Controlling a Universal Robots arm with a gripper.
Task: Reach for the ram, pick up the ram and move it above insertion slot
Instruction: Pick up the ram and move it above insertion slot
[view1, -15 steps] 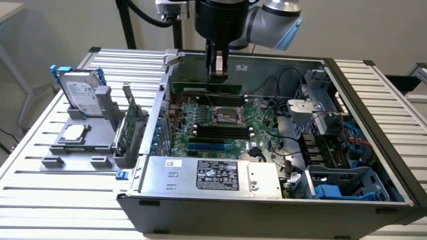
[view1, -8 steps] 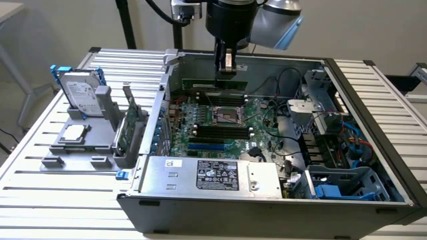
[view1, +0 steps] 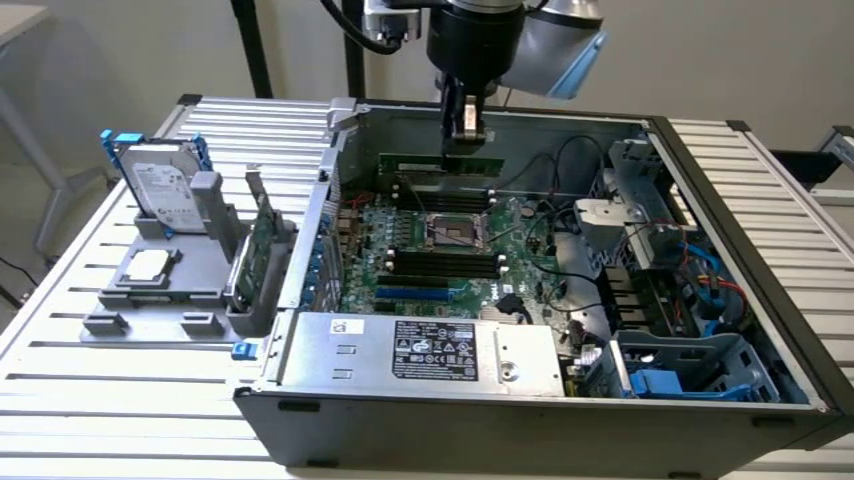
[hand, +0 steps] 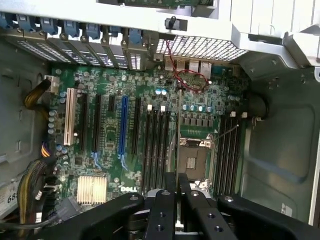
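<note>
the robot arm's black gripper (view1: 467, 140), jaws clamped on the thin, narrow green ram stick (view1: 443, 162), holds this light, stiff, fragile board by its top edge over the open computer case's green motherboard (view1: 447, 250).

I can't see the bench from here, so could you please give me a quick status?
Tool shut on the ram. Ram held over the motherboard, inside the open case. Nothing in the way.

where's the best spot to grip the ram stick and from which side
Grip the ram by its upper long edge, near mid-length, coming straight down from above. It hangs level and on edge over the motherboard, so the fingers close across its thin flat faces and the lower edge stays free. The gripper appears to hold it this way.
</note>
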